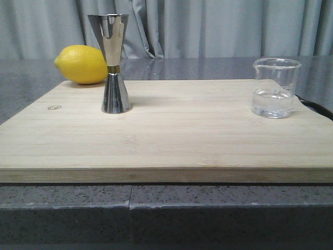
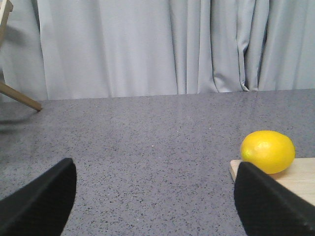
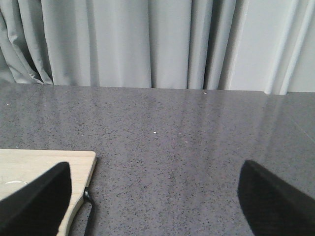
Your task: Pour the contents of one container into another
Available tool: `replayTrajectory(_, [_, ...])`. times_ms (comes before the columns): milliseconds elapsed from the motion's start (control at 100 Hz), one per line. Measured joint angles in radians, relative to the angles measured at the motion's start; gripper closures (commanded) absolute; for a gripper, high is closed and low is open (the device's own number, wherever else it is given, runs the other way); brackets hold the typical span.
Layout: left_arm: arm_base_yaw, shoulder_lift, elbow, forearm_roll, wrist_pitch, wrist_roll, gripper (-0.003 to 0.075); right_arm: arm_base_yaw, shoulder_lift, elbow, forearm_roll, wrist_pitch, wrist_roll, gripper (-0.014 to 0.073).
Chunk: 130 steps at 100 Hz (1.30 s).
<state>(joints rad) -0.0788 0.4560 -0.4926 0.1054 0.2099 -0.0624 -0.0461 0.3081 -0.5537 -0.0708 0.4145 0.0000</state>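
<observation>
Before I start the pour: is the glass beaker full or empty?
Partly filled. The beaker stands upright on the cutting board, with clear liquid showing in roughly its lower third.

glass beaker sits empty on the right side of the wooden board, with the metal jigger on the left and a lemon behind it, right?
Not quite: the glass beaker is not empty. The front view shows clear liquid filling its lower part. The rest holds: it stands on the right side of the wooden board, with the metal jigger on the left and the lemon behind it.
</observation>
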Motion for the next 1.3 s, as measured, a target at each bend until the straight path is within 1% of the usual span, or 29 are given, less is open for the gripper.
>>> replayTrajectory(90, [0.000, 0.000, 0.000, 0.000, 0.000, 0.000, 0.0124, 0.000, 0.000, 0.000, 0.000, 0.000, 0.000, -0.0055])
replayTrajectory(400, [0.000, 0.002, 0.000, -0.013, 0.000, -0.002, 0.0125, 0.000, 0.000, 0.000, 0.000, 0.000, 0.000, -0.0055])
replayTrajectory(630, [0.000, 0.060, -0.002, -0.016, 0.006, -0.002, 0.0125, 0.000, 0.000, 0.000, 0.000, 0.012, 0.000, -0.0055])
replayTrajectory(700, [0.000, 0.087, -0.018, -0.016, 0.041, -0.003, 0.0125, 0.000, 0.000, 0.000, 0.000, 0.016, 0.000, -0.0055])
replayTrajectory(890, [0.000, 0.220, -0.132, -0.020, 0.230, 0.023, 0.0136, 0.000, 0.000, 0.000, 0.000, 0.027, 0.000, -0.0055])
replayTrajectory(990, [0.000, 0.305, -0.193, -0.069, 0.313, 0.105, 0.0136, 0.000, 0.000, 0.000, 0.000, 0.027, 0.000, -0.0055])
replayTrajectory(1060, [0.000, 0.362, -0.226, -0.147, 0.342, 0.204, 0.0136, 0.000, 0.000, 0.000, 0.000, 0.029, 0.000, -0.0055])
replayTrajectory(1200, [0.000, 0.471, -0.262, -0.360, 0.346, 0.432, 0.0136, 0.000, 0.000, 0.000, 0.000, 0.029, 0.000, -0.0055])
replayTrajectory(1300, [0.000, 0.532, -0.273, -0.555, 0.342, 0.640, 0.0136, 0.000, 0.000, 0.000, 0.000, 0.031, 0.000, -0.0055])
